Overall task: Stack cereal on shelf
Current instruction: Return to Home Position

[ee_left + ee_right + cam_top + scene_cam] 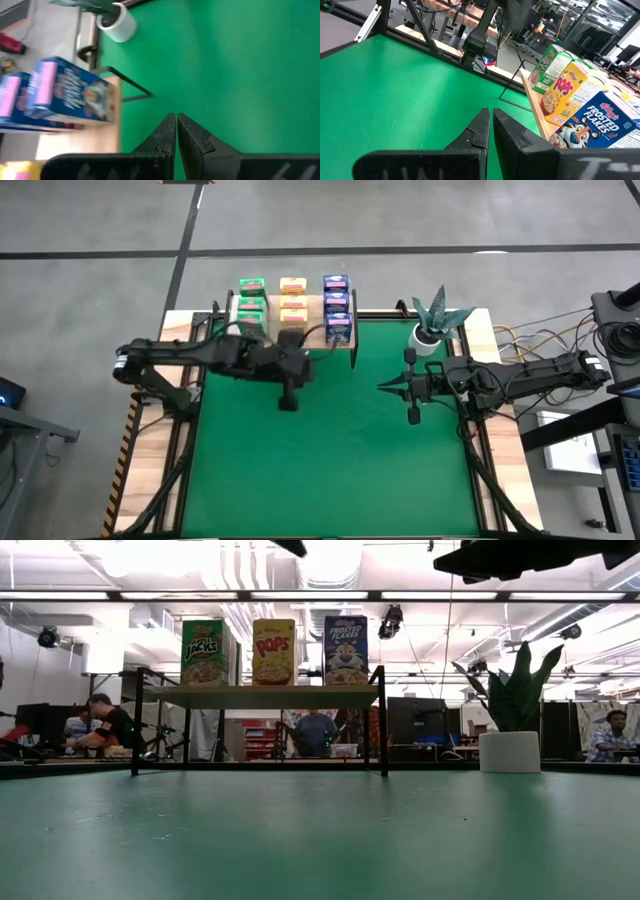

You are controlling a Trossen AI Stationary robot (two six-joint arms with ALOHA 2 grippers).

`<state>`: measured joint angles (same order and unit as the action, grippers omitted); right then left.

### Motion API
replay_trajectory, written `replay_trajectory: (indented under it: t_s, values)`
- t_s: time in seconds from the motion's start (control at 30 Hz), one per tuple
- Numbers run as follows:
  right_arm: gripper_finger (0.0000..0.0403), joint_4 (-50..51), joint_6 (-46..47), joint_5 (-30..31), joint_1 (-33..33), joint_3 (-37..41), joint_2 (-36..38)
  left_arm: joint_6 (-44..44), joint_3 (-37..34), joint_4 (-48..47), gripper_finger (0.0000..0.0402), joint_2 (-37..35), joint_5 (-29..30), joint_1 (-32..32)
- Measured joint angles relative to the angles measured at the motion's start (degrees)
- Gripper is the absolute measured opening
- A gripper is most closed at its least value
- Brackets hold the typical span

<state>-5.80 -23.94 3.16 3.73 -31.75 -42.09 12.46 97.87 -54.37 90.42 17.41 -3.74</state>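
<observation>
Nine cereal boxes [293, 302] on shelf [260, 697], upper centre of high view.
Both closed, empty: left gripper [176, 120] beside shelf; right gripper [490, 114] centre right, over green surface [330, 460].

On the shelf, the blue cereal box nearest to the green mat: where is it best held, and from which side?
Probably by its two narrow sides, near the top, coming from above. The front blue box stands upright with its top free; a gap parts it from the yellow boxes, but another blue box stands right behind it.
</observation>
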Motion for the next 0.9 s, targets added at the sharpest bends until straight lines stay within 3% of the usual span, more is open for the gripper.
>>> replay_trajectory:
  t_s: [0.17,0.47,0.7,0.9]
  values:
    - [0.0013,-0.03,0.13,-0.01,0.00,0.13,0.00,-1.87,-9.89,2.79,0.0000,-7.88,0.01,-6.06]
    - [0.0013,-0.41,1.03,-0.13,0.00,1.22,0.00,-6.15,-37.36,22.62,0.0000,-29.60,0.06,-14.96]
    - [0.0013,-1.97,1.86,-0.15,0.00,2.76,0.08,-7.31,-54.78,34.03,0.0000,-47.62,0.21,-15.72]
    - [0.0013,-2.69,2.32,-0.16,0.00,3.70,0.09,-10.52,-64.48,34.82,0.0000,-62.30,0.16,-15.72]
